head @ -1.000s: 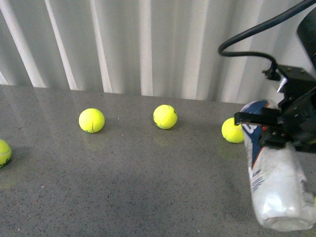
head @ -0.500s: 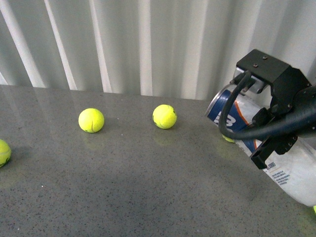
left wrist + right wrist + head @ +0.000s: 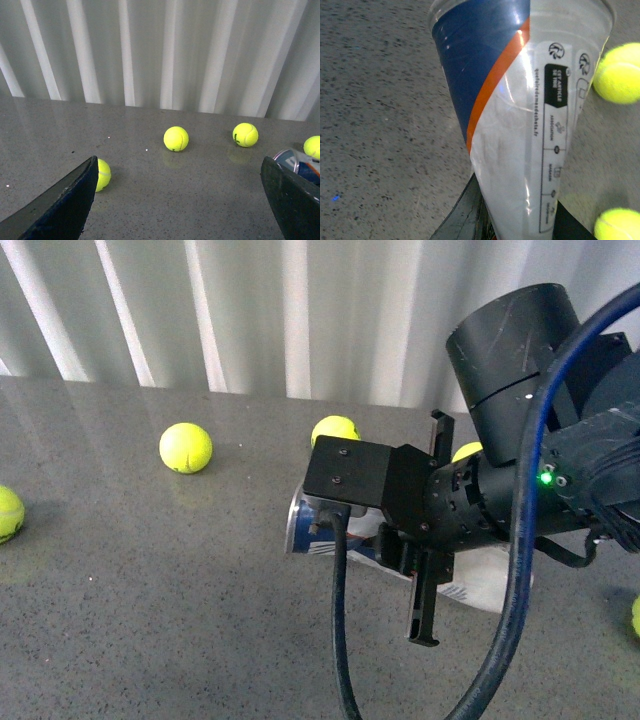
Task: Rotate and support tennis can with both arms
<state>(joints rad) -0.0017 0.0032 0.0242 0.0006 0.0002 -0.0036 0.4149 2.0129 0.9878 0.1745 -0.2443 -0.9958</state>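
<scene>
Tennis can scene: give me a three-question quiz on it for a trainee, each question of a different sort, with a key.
1. True or false: the left pincer holds the can.
2. On the can's label, the stripe along the blue area is: A orange, B green, C purple.
3. How many tennis balls show in the left wrist view?
Key: 1 false, it is open and empty, and the right pincer grips the can; 2 A; 3 four.

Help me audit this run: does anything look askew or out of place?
Yes. The tennis can is on its side in the right pincer, not upright, and its clear part looks empty. Tennis balls lie scattered loose across the grey table. No damage or spill shows.
</scene>
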